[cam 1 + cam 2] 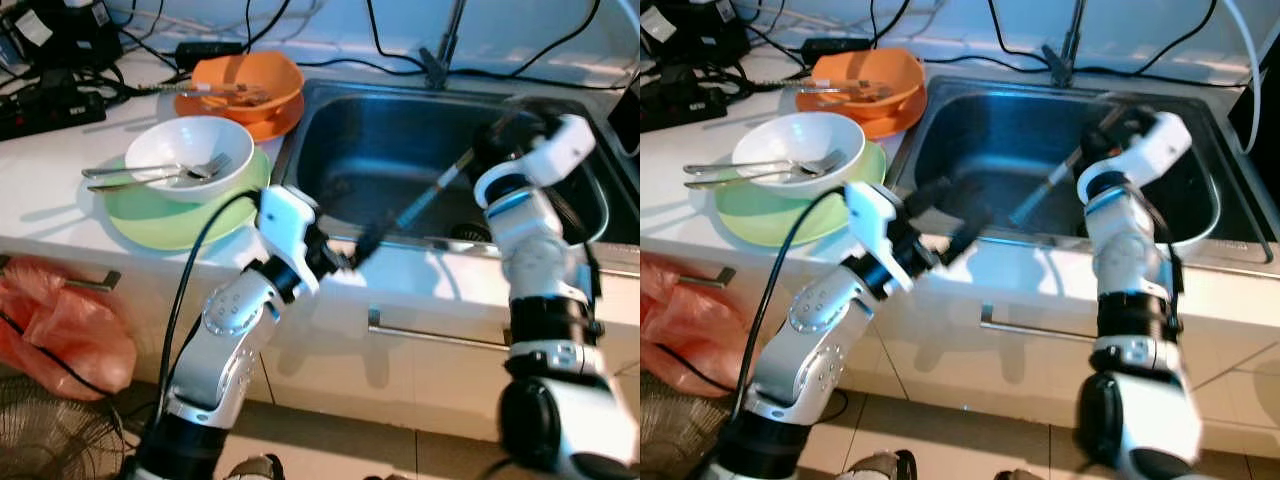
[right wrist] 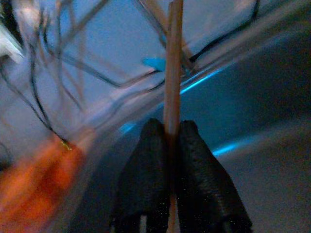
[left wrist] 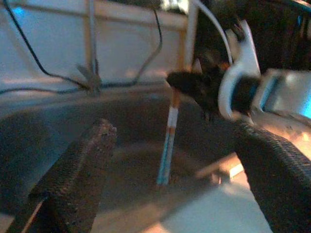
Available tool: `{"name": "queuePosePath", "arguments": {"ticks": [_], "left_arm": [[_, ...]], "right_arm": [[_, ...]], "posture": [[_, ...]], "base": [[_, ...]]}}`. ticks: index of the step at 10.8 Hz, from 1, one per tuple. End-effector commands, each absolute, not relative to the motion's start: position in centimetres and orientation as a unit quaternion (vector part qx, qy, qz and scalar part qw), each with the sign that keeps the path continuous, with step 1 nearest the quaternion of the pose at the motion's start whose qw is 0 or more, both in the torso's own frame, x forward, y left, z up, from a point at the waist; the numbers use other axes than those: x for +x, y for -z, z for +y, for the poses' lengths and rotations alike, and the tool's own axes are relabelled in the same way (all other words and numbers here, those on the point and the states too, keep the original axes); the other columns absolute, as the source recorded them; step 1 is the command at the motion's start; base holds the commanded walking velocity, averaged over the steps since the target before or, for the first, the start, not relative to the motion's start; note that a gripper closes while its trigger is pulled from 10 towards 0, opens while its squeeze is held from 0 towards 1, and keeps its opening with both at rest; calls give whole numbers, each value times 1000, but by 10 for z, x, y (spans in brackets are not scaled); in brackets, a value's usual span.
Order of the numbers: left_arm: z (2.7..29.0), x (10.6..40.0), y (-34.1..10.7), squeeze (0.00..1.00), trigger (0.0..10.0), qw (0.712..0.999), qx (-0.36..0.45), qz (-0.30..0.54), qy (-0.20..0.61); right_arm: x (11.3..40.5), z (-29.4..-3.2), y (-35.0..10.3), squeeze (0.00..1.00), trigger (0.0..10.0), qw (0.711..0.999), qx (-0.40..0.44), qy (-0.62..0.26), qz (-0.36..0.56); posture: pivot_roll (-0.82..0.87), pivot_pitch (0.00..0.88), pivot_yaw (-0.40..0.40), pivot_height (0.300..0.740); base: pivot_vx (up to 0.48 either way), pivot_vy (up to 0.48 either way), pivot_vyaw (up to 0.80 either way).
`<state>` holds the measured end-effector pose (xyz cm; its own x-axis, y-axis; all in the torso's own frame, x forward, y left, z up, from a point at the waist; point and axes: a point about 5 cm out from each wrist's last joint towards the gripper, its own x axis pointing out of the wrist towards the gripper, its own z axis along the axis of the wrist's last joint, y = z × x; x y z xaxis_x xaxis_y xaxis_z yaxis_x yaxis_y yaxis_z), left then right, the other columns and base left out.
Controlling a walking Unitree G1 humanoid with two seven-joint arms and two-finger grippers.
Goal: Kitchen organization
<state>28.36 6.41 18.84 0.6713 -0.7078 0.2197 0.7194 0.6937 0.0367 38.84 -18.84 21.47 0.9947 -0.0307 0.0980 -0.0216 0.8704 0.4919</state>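
Sink (image 1: 330, 150) stage: right tool (image 2: 170, 141) pinching chopstick (image 1: 435, 190) over basin, left tool (image 3: 170, 160) spread at rim; next, likely careful set-down

Fixed surroundings as I see them from the console. A steel sink (image 1: 380, 150) is sunk into a white countertop (image 1: 50, 200); its basin lies directly under the right gripper (image 1: 1110, 120) and just beyond the left gripper (image 1: 945, 218), with a bluish sheen on the metal. The faucet (image 1: 440, 55) rises at the basin's far rim, behind both grippers. A pale wall (image 1: 330, 25) closes the scene, crossed by black cables (image 1: 385, 50). Below the left gripper stand white cabinet fronts (image 1: 440, 385) with a bar handle (image 1: 435, 335), then a light tiled floor (image 1: 340, 440).
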Motion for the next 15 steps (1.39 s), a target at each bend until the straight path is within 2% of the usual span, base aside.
{"name": "queuePosePath", "arguments": {"ticks": [1,2,3,4,5,6,7,8,11,15], "left_arm": [[64,282,-180,1000,10000,913,-13,-88,397],[72,285,-171,1000,10000,923,-9,-45,382],[74,286,-170,1000,10000,926,-4,-42,376],[76,286,-169,1000,10000,928,5,-39,372],[75,286,-168,1000,10000,927,15,-34,373],[73,286,-169,1000,10000,926,22,-35,375],[73,285,-170,918,10000,926,22,-34,374],[78,284,-169,867,10000,932,22,-32,361],[94,282,-162,871,10000,940,33,-19,338],[102,286,-168,875,10000,942,37,-18,332]], "right_arm": [[391,-185,-220,0,0,979,196,-8,-62],[393,-178,-215,0,0,996,54,-34,-66],[393,-174,-211,0,5373,997,-7,-47,-68],[393,-172,-205,0,10000,995,-54,-53,-69],[393,-174,-200,0,10000,993,-83,-49,-66],[393,-175,-198,0,10000,994,-71,-55,-65],[393,-175,-196,1000,10000,994,-67,-60,-68],[393,-172,-192,1000,10000,993,-68,-63,-70],[394,-168,-190,1000,10000,994,-58,-67,-68],[394,-163,-184,1000,10000,995,-37,-65,-62]], "posture": [[52,108,9,740],[55,113,11,740],[55,115,11,740],[55,120,13,740],[55,123,9,740],[59,123,5,740],[63,122,1,740],[73,119,-12,740],[83,120,-21,740],[91,101,16,740]], "base": [[0,0,0],[0,0,0],[0,0,0],[0,0,0],[0,0,0],[0,0,0],[0,0,0],[0,0,0],[0,0,0],[0,0,0]]}}
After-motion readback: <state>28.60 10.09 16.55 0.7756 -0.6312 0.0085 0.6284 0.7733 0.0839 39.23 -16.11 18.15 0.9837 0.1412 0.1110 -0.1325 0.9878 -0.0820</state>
